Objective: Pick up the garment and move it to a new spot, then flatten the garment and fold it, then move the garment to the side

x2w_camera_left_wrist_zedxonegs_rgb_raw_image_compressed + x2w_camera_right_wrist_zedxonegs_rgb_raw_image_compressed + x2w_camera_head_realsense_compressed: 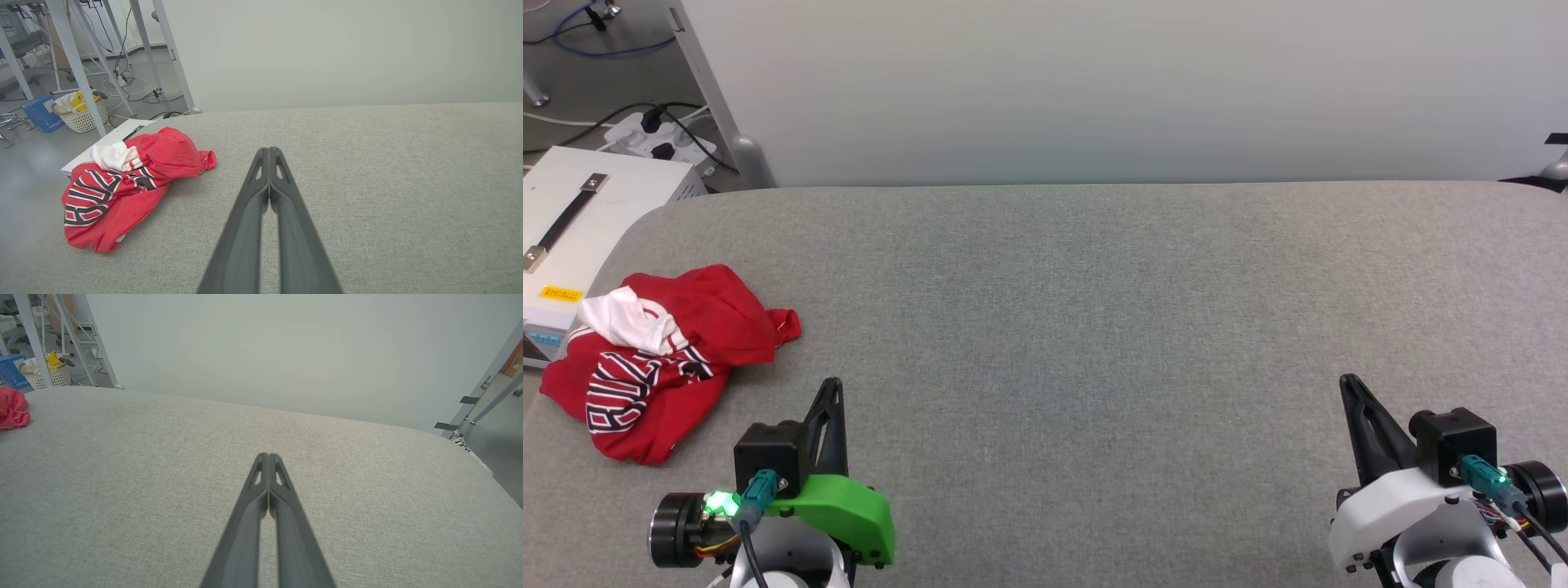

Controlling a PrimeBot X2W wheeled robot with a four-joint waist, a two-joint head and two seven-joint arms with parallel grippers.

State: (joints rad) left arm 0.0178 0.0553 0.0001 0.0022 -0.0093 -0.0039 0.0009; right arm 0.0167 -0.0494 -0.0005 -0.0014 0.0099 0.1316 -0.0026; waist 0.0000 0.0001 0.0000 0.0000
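Note:
The garment lies crumpled at the left edge of the grey table, a red heap with a white sleeve and black white-outlined letters showing. In the left wrist view the garment sits to the left of my fingers. A red corner of the garment peeks in at the right wrist view's left edge. My left gripper is shut and empty, just right of and nearer than the heap, not touching it. My right gripper is shut and empty at the table's near right.
A white case with a black strap handle stands off the table's left edge, behind the garment. A pale wall panel rises behind the table. Cables and a power strip lie on the floor at far left.

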